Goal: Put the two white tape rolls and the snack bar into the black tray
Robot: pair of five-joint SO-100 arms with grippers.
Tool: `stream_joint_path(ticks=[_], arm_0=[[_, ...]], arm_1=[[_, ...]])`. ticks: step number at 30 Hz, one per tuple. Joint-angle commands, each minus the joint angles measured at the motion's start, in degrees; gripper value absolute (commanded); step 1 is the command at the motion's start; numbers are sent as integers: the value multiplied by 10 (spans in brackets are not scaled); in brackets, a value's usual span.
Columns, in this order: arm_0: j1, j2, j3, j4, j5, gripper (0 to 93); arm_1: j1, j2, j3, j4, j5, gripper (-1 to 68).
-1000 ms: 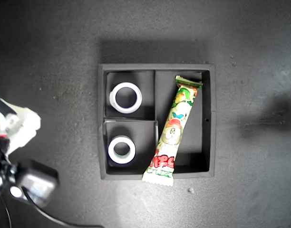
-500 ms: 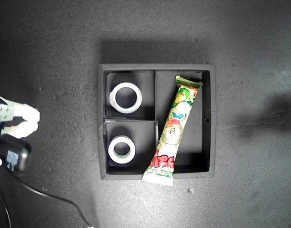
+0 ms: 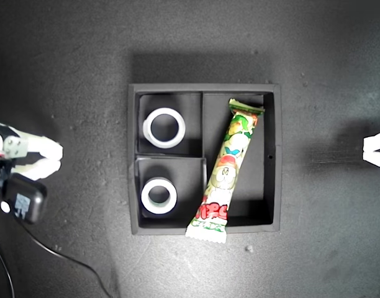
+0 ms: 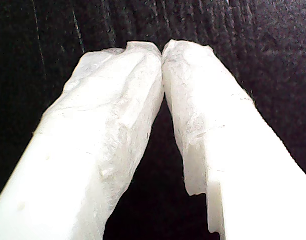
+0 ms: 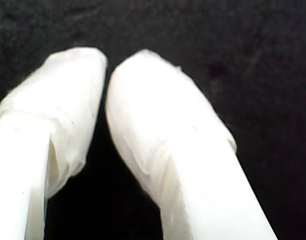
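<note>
In the exterior view the black tray [image 3: 272,158] holds everything. The larger white tape roll [image 3: 164,127] lies in the upper small compartment and the smaller roll [image 3: 159,196] in the lower one. The snack bar [image 3: 227,171] lies slanted in the long compartment, its lower end resting over the tray's bottom wall. One arm's gripper [image 3: 57,157] is at the exterior view's left and another gripper [image 3: 366,148] at its right edge, both apart from the tray. The wrist views do not show which is which. My first gripper [image 4: 163,47] is shut on nothing, and so is my second gripper [image 5: 107,60], both over bare dark surface.
A black camera module [image 3: 23,198] and its cable [image 3: 53,256] hang off the arm at the exterior view's left. A small speck [image 3: 249,249] lies below the tray. Dark matte tabletop surrounds the tray.
The arm at the exterior view's left swung up and toward the tray. A gripper's white tips came into view at the right edge. Tray, rolls and bar stayed still.
</note>
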Motion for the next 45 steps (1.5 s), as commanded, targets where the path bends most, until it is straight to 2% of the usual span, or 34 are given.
stream_joint_path(ticks=[1, 8, 14, 17, 21, 26, 29, 35, 45], arm_0=[[-1, 29, 38, -31, -10, 0], [1, 29, 50, 11, -31, 0], [-1, 29, 50, 87, -94, 0], [-13, 30, 50, 129, -148, 0], [-16, 30, 50, 134, -149, 1], [-38, 23, 50, 136, -111, 2], [-54, 27, 50, 136, -42, 2], [-57, 30, 50, 135, 43, 2], [-57, 30, 50, 135, 44, 2]], arm_1=[[4, 5, 7, 7, -50, -4], [22, 5, 7, 99, -26, -4], [36, -1, 7, 175, -13, -3], [45, -1, 7, 200, 3, -3], [61, -3, 7, 207, -4, -2], [83, -4, 7, 207, -49, -1], [137, -1, 7, 207, -127, 0], [129, 4, 7, 205, -220, 0], [120, 4, 7, 205, -232, 0]])
